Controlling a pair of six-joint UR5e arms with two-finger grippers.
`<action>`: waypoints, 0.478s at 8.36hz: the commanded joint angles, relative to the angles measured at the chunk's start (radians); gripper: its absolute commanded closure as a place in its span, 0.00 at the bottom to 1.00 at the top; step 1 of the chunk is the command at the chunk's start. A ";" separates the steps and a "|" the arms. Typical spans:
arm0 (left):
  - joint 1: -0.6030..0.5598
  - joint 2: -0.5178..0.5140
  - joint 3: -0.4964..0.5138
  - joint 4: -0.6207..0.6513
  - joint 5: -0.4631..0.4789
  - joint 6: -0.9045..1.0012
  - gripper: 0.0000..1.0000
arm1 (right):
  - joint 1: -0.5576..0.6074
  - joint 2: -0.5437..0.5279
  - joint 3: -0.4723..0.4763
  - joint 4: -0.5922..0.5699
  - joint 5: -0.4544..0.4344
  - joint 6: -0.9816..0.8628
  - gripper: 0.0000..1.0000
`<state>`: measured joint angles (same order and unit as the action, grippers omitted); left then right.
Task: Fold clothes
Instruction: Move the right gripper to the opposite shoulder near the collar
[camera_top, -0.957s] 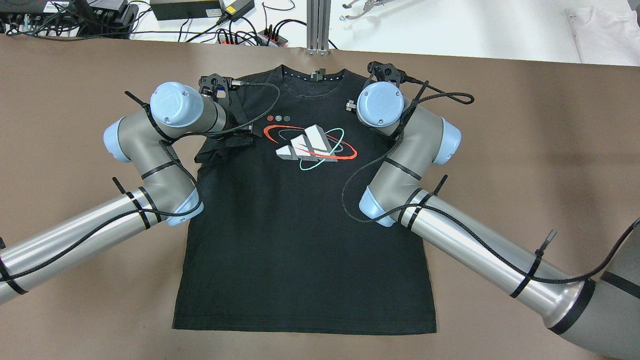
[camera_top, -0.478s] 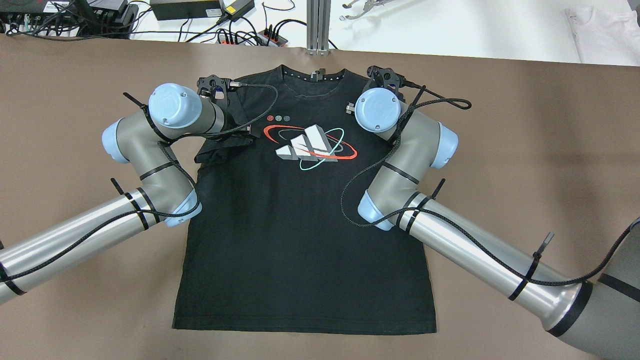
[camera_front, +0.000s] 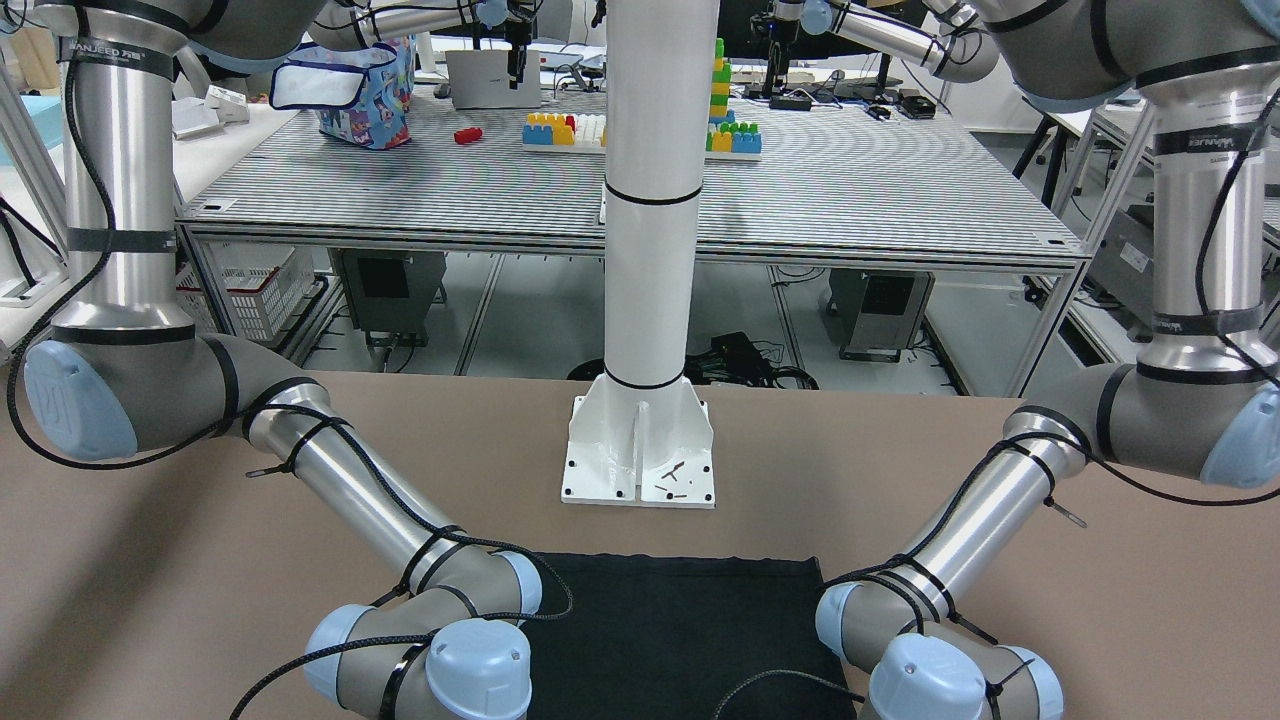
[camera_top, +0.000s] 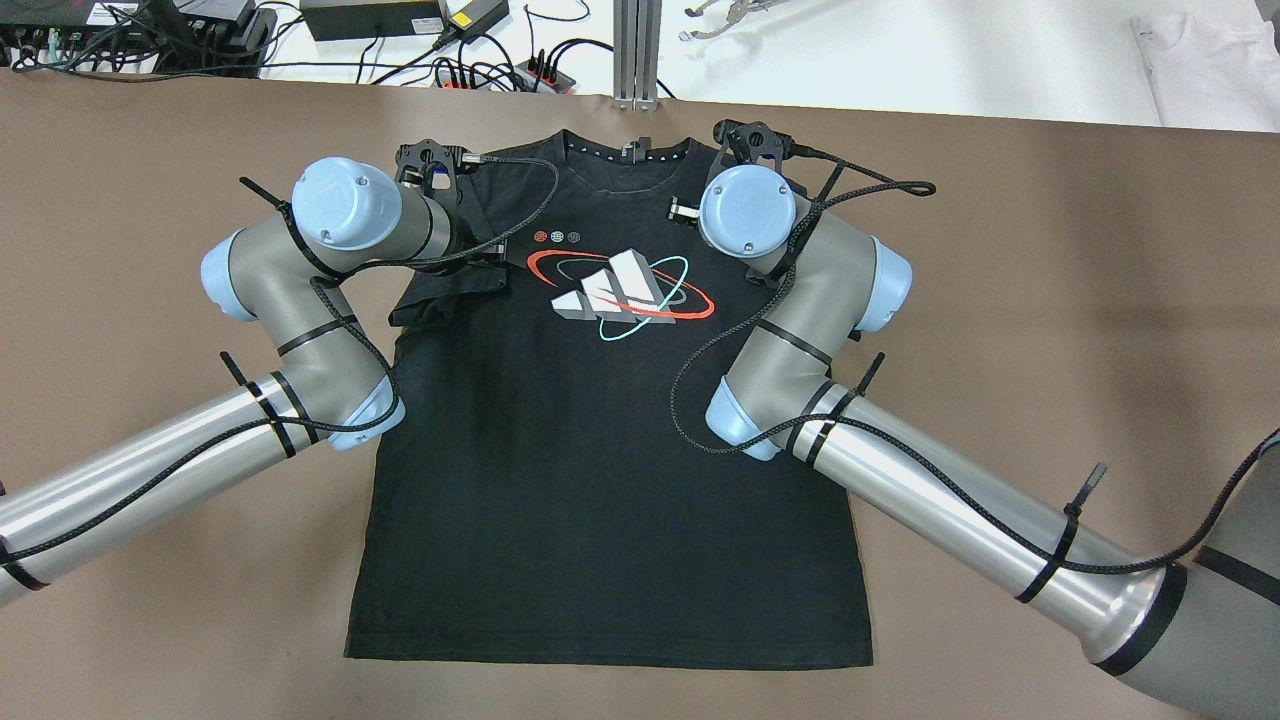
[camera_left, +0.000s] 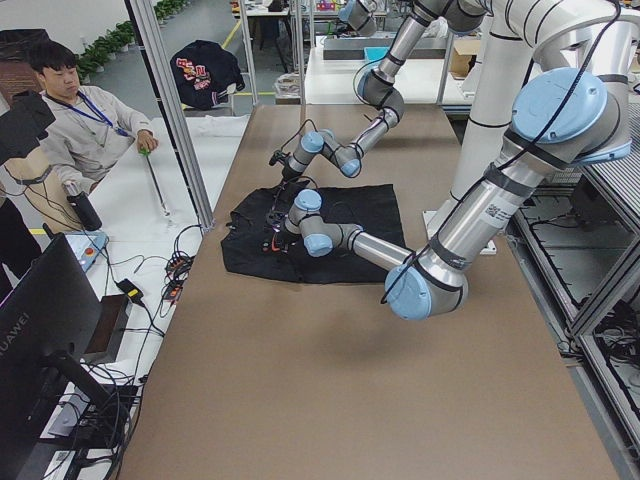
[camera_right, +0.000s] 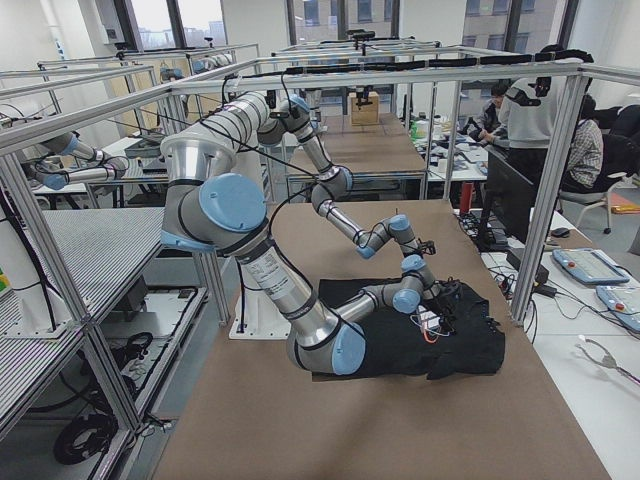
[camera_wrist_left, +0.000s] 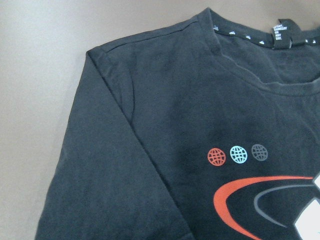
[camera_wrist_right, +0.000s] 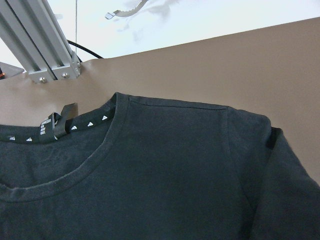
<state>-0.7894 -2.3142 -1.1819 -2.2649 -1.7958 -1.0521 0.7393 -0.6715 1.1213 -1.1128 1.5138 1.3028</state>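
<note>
Brown worktop (camera_top: 1100, 300) inside an aluminium frame (camera_right: 548, 190). Behind it stands a ribbed metal table (camera_front: 850, 190) carrying toy blocks (camera_front: 565, 130) and a patterned bag (camera_front: 350, 85). Windows (camera_right: 330, 18) line the far wall, and people (camera_right: 590, 150) sit at desks nearby. Pale floor (camera_left: 135, 245), even indoor light.

Bare table (camera_top: 1050, 300) lies open to the left, right and bottom of the shirt (camera_top: 600, 480). Across the upper middle, the left arm (camera_top: 300, 330) and right arm (camera_top: 800, 330) block the shoulders; post (camera_top: 633, 50) and cables (camera_top: 455, 72) crowd the top edge.
</note>
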 joint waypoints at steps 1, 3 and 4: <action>0.001 0.041 -0.075 0.004 0.004 -0.008 0.00 | -0.001 -0.110 0.182 -0.053 0.006 -0.008 0.05; 0.009 0.152 -0.221 0.004 0.010 -0.035 0.00 | -0.044 -0.271 0.387 -0.055 0.026 0.003 0.06; 0.012 0.227 -0.311 0.004 0.012 -0.099 0.00 | -0.091 -0.324 0.466 -0.070 0.026 0.009 0.06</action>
<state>-0.7842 -2.2058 -1.3440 -2.2612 -1.7881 -1.0775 0.7111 -0.8740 1.4219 -1.1654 1.5325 1.3000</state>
